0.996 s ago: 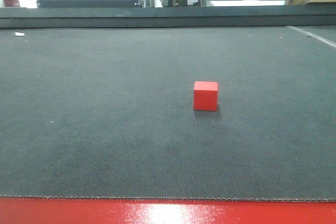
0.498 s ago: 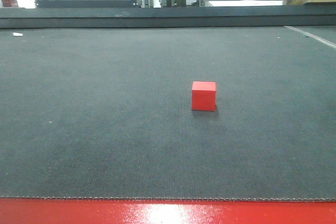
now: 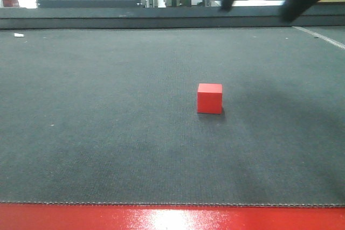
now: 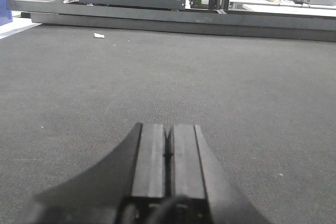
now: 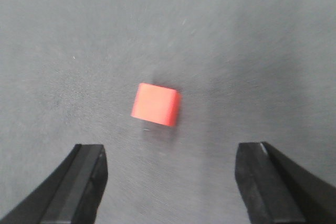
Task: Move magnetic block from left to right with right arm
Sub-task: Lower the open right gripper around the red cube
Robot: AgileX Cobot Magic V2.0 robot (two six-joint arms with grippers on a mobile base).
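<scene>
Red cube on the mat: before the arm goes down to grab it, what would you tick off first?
1. The magnetic block sits flat on the grey mat, with nothing touching it: ok.
2. The right end effector is open, its fingers spread wider than the block: ok.
3. The block lies roughly midway between those fingers in the right wrist view: ok.
4. The block's faces are square to the fingers: cannot tell, that view is blurred.
5. The fingers are down alongside the block: not ok, it lies ahead of the fingertips.
6. The left end effector is shut, empty, and the block is not in its view: ok.
</scene>
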